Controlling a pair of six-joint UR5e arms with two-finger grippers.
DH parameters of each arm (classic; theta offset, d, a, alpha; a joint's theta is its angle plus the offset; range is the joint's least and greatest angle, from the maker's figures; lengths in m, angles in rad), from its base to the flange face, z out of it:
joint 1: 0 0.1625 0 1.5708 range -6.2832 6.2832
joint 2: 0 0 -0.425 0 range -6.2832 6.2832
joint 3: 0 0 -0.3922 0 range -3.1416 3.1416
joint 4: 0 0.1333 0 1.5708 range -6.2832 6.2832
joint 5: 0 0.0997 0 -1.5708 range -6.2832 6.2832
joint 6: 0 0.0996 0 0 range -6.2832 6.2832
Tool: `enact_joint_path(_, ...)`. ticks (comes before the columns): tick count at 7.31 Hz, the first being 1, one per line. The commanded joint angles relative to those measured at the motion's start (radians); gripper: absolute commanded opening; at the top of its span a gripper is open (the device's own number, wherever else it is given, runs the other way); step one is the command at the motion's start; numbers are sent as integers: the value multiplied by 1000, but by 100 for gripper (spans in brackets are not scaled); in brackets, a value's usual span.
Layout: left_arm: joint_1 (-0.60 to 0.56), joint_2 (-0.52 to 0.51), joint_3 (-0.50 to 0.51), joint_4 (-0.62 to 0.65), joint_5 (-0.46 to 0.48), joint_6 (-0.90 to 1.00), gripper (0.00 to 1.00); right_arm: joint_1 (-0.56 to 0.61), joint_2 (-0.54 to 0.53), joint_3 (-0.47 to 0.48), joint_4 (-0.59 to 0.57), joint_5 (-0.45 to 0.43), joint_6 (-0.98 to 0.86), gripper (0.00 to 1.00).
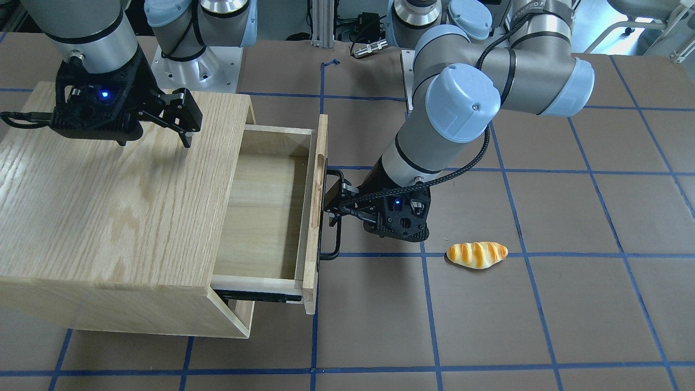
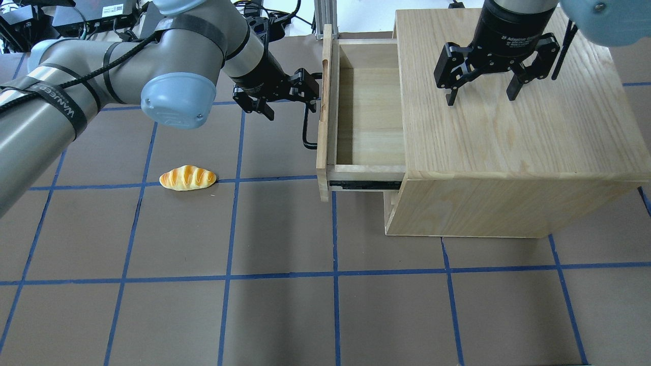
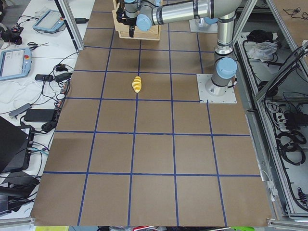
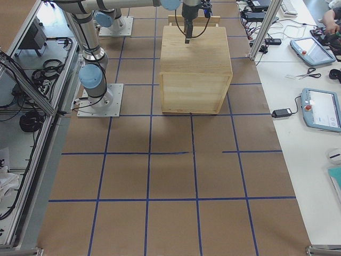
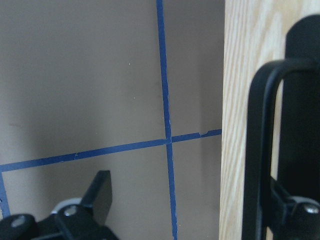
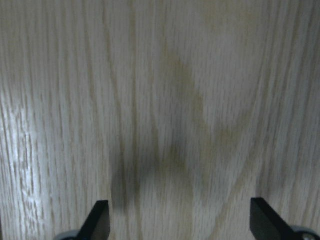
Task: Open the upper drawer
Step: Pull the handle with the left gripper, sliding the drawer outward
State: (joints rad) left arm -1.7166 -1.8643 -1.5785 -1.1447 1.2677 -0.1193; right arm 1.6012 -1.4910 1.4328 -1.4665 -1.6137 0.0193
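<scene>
The drawer (image 2: 366,117) stands pulled well out from the cabinet's (image 2: 508,137) left side. The left gripper (image 1: 335,200) is spread apart, one finger behind the black handle (image 2: 306,127) — the right gripper (image 2: 480,96) hangs released over the cabinet top.

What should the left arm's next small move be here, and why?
Probably keep pulling the handle to draw the drawer a little further out: the upper drawer already stands well out of the cabinet, its inside exposed, and one finger of the open jaws is still behind the handle.
</scene>
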Motion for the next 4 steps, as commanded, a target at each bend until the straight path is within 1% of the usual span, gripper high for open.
enact_joint_path(1, 20, 7, -1, -6, 2, 1, 100, -1, 0, 1, 0, 0, -1, 100)
enact_joint_path(4, 41, 11, -1, -32, 5, 1, 100, 0, 0, 0, 0, 0, -1, 100)
